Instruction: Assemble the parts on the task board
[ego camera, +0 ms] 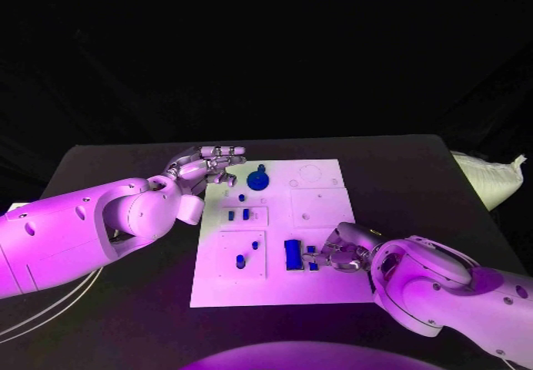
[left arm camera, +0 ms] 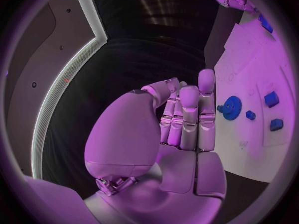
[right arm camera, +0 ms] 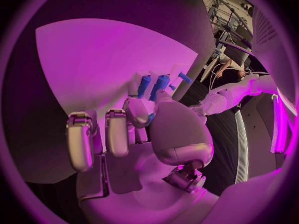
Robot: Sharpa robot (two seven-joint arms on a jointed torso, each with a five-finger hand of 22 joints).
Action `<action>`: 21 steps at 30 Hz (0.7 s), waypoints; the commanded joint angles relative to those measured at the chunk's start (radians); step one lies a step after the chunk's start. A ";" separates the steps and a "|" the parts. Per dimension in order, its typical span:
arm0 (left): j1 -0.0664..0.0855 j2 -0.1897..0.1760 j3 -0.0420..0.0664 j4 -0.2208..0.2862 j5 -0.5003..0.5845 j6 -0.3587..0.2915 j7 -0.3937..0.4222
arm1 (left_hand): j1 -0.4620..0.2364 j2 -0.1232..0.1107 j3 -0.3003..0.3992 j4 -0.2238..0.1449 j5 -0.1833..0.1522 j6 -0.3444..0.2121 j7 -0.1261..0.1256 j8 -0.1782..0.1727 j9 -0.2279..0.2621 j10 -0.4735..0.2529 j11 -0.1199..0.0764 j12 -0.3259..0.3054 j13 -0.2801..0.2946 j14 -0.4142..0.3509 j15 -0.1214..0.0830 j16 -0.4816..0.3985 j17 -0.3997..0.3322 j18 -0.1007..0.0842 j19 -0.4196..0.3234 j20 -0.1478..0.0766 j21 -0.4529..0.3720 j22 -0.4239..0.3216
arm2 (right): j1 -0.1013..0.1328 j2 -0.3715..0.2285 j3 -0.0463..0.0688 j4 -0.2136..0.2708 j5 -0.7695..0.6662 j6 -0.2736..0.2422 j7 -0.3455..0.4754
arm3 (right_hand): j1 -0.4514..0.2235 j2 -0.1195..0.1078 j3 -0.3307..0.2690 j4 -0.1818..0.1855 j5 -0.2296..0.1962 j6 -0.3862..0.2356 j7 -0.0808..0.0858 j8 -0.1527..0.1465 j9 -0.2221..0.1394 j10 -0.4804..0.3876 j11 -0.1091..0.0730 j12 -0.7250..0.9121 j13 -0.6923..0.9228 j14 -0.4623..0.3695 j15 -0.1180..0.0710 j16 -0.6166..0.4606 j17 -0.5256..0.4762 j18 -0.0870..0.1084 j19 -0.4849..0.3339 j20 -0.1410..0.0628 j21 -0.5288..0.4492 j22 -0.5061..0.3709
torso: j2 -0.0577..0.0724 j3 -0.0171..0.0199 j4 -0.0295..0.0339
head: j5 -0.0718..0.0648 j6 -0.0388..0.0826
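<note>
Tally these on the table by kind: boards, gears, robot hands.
Board: 1
Gear: 1
Robot hands: 2, the left robot hand and the right robot hand
Total: 4

Left robot hand (ego camera: 206, 166) empty, fingers straight; right robot hand (ego camera: 339, 251) curled.

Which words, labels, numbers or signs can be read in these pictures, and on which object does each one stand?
None can be read.
The task board shows faint marks beside the blue gear in the left wrist view, too small and blurred to read.
The blue parts near the right hand, the left hand and both arms carry no legible text.
</note>
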 commanded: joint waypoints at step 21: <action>-0.001 0.004 0.000 -0.003 0.003 0.022 0.002 | -0.006 0.010 0.001 -0.006 0.005 0.003 0.004 0.003 0.000 -0.008 0.002 0.006 0.001 -0.008 0.001 -0.007 -0.003 0.019 -0.007 0.001 -0.004 -0.001 | -0.002 0.010 0.000 -0.043 -0.056 0.020 0.027 | 0.277 0.017 0.016 -0.109 -0.082 -0.010 0.003 0.000 0.012 -0.003 0.001 -0.024 0.000 0.064 -0.006 -0.006 0.054 -0.008 0.069 -0.006 0.000 0.223 | 0.001 -0.0002 0.0004 | -0.004 0.004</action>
